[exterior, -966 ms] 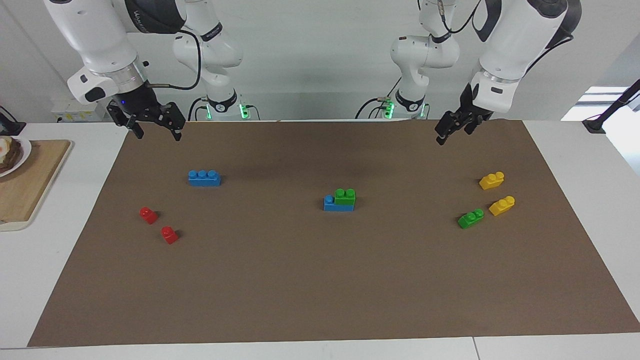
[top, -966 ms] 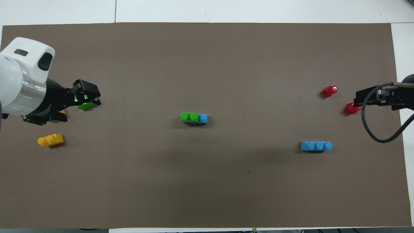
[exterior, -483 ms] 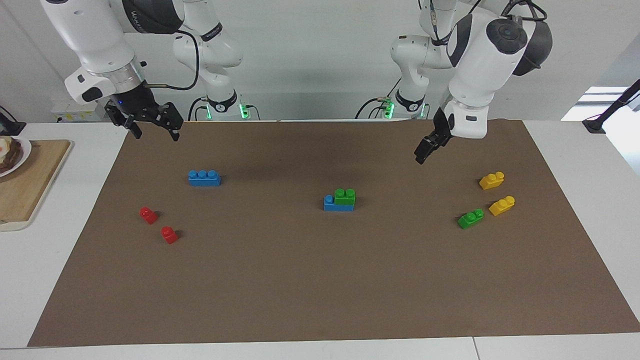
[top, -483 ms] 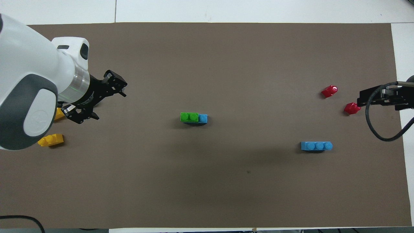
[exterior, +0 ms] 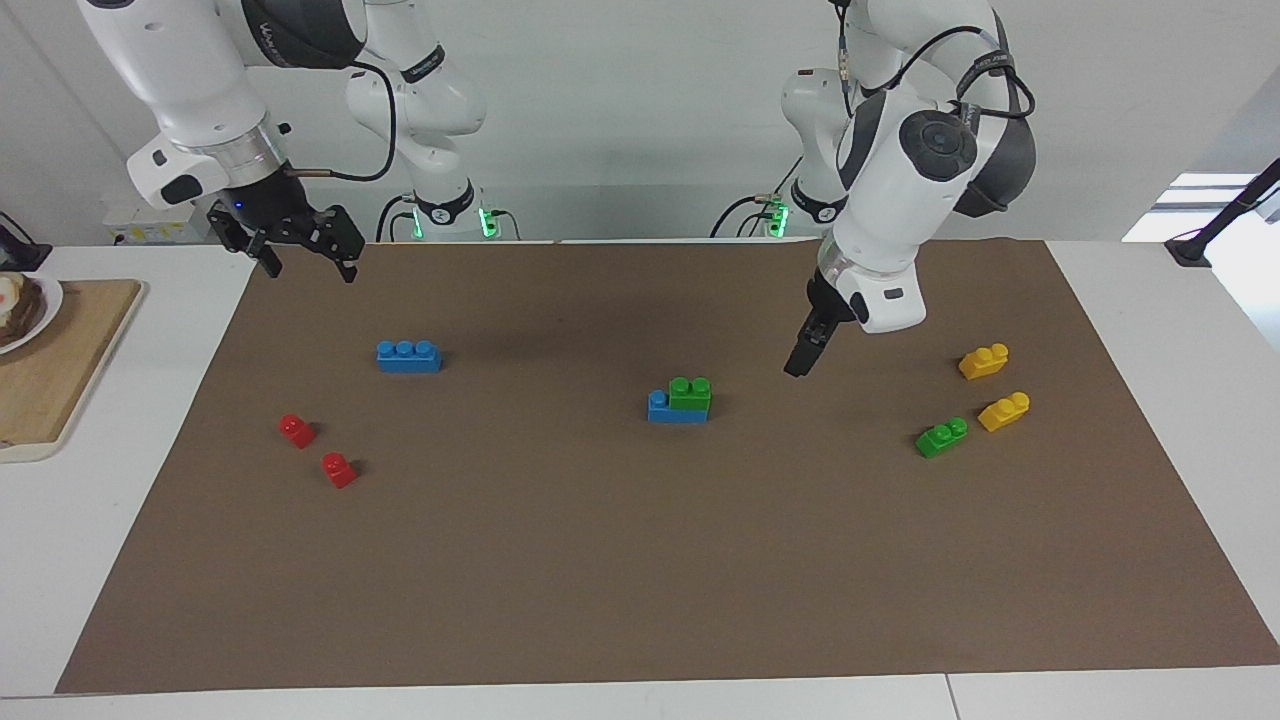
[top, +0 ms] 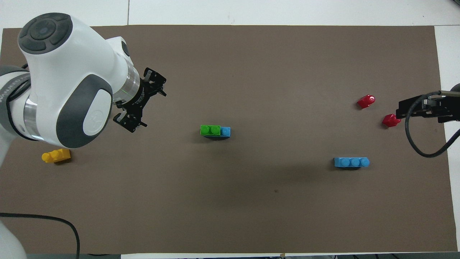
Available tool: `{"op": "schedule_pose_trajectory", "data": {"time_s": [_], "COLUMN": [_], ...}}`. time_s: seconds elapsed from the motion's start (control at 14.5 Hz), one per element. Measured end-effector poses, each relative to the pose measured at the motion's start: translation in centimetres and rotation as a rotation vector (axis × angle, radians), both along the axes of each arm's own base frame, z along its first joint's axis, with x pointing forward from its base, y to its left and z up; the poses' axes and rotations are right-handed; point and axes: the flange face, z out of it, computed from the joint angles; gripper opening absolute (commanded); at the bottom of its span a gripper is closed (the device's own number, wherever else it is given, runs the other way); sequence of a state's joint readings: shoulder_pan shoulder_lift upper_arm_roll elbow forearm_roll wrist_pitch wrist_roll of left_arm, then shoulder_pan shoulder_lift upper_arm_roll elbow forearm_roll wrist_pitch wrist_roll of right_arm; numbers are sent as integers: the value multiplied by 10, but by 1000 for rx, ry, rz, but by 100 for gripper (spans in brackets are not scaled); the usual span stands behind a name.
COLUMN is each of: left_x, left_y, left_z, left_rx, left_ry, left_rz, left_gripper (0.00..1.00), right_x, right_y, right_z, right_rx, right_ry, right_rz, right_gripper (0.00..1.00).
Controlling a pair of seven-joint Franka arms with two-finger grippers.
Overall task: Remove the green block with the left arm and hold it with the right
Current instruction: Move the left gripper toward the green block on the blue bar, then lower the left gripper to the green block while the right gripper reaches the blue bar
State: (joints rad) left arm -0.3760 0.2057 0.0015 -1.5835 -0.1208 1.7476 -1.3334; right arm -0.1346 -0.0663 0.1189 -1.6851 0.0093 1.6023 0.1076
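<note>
The small bright green two-stud plastic brick (exterior: pixel 690 392) sits on one end of a blue plastic brick (exterior: pixel 662 408) in the middle of the brown paper mat (exterior: pixel 640 560) on the counter, with bare mat on every side of the pair. The left gripper (exterior: pixel 803 358) hangs over open mat toward the left arm's end, nothing between it and the stack. A second green brick (exterior: pixel 941 437) and two yellow bricks (exterior: pixel 983 361) cluster well apart at that end. Toward the right arm's end, a lone blue three-stud brick (exterior: pixel 408 356) and two red blocks (exterior: pixel 297 430) lie well clear, the right gripper (exterior: pixel 305 262) raised over the mat's edge there.
</note>
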Motion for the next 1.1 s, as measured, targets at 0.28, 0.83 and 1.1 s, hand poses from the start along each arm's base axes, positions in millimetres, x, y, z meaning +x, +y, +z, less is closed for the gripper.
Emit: {"op": "schedule_pose_trajectory", "data": {"time_s": [0.28,0.83,1.1], "left_x": [9,11,9], "left_y": [-19,-40,-39], "left_z": [-15,-39,-44], "left_rx": [20,51,71], "left_ry": [27,65,88], "left_rz": [144,307,386], "left_gripper": [100,100,100], "right_x": [1,-2,-1], "right_y": [8,64,99], "right_z": [-5,-45,-74], "right_rx": [50,154,243], "right_ry": [5,122,198], "right_rz": [-193,-772,-976], "right_gripper": [98,97,97]}}
